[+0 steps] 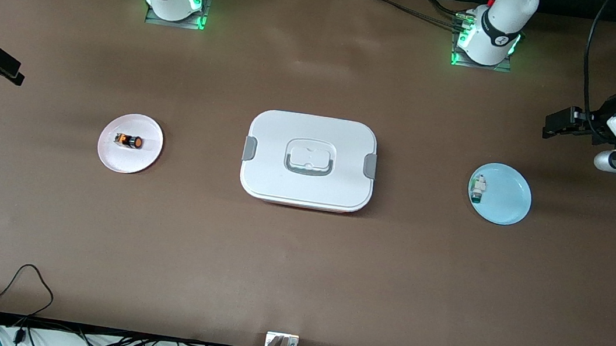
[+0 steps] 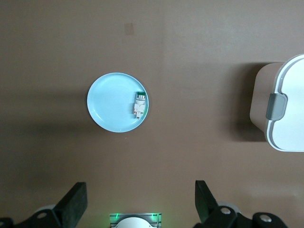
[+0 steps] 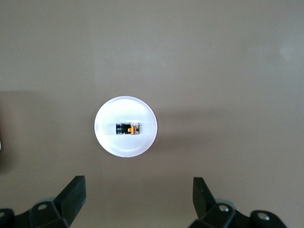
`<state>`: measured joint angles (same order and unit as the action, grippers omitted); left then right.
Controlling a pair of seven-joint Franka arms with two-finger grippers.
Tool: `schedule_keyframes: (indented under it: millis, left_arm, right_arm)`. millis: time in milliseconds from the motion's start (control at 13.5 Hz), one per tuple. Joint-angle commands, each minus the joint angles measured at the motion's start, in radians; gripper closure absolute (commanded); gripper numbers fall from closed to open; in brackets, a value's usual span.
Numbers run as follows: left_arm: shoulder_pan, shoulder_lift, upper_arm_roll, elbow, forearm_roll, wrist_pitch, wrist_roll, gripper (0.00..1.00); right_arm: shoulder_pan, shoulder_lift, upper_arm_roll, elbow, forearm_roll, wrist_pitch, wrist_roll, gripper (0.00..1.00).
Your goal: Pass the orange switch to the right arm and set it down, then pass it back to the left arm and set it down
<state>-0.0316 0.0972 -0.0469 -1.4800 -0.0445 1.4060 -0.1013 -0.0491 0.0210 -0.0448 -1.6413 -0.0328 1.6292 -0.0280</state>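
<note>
**Orange switch lies on its plate, both grippers up and apart**

The switch (image 1: 129,140) is a tiny stubby cylinder lying on its side: black body, orange band at one end, a paler metallic patch beside the orange in the right wrist view (image 3: 128,128). It rests near the middle of a pale pink plate (image 1: 142,161), which sits on the brown surface (image 1: 296,265) well apart from the box (image 1: 313,132), toward the right arm's end.

The box is white, lidded, with grey side clips and a recessed grey-edged handle. Toward the left arm's end from the box sits a blue plate (image 1: 509,206) holding a small white part (image 1: 478,189) with a green end.

The right gripper (image 3: 137,199) hangs above the pink plate's end of the surface, fingers spread wide, holding nothing. The left gripper (image 2: 140,202) hangs above the blue plate's end, likewise spread and empty.
</note>
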Motion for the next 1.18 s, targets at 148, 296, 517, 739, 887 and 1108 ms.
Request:
schedule_keyframes:
  millis: [148,296,517,739,887,1108]
  left_arm:
    - [0.007,-0.010,-0.007,0.000,0.012,-0.010,0.008,0.00]
    - [0.006,-0.010,-0.007,0.000,0.012,-0.009,0.006,0.00]
    - [0.005,-0.010,-0.007,-0.002,0.012,-0.010,0.009,0.00]
    - [0.005,-0.010,-0.007,-0.002,0.012,-0.010,0.002,0.00]
    - [0.005,-0.010,-0.007,-0.002,0.012,-0.010,0.005,0.00]
    - [0.005,-0.011,-0.008,0.000,0.012,-0.022,-0.001,0.00]
  right_arm:
    - [0.003,0.010,0.002,0.072,0.005,-0.054,-0.009,0.00]
    - [0.009,0.011,0.002,0.075,0.005,-0.055,0.009,0.00]
    - [0.009,0.013,0.000,0.075,0.007,-0.057,0.014,0.00]
    - [0.012,0.013,0.002,0.075,0.005,-0.077,0.023,0.00]
    - [0.018,0.013,0.002,0.075,0.004,-0.078,0.022,0.00]
    - [0.018,0.013,0.000,0.077,0.005,-0.089,0.019,0.00]
